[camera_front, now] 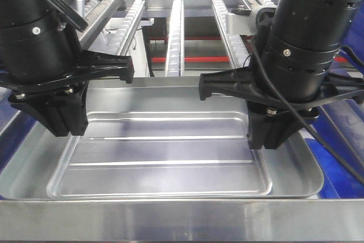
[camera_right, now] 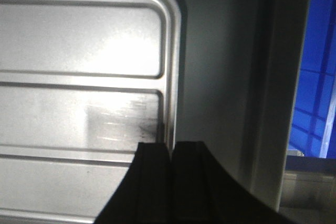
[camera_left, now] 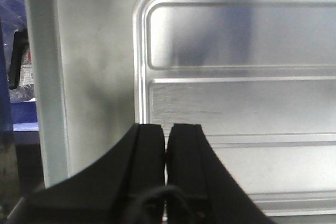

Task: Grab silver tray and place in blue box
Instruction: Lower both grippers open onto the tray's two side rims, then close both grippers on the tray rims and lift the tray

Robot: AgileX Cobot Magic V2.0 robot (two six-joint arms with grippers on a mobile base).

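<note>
So the silver tray (camera_front: 165,152) is lying flat mid-frame on the shiny metal table (camera_front: 298,177). The left hand (camera_left: 167,129) is shut and empty above the tray's left side, the right hand (camera_right: 171,148) is the same above the opposite side, and a strip of the blue box (camera_right: 317,77) peeks in at the far right. My guess is it's stiff, thin sheet metal, light but slick and a bit clangy. Those sloped short-side rims look like the only real place to pinch it, and both sides need to come up level or it'll slide out.
</note>
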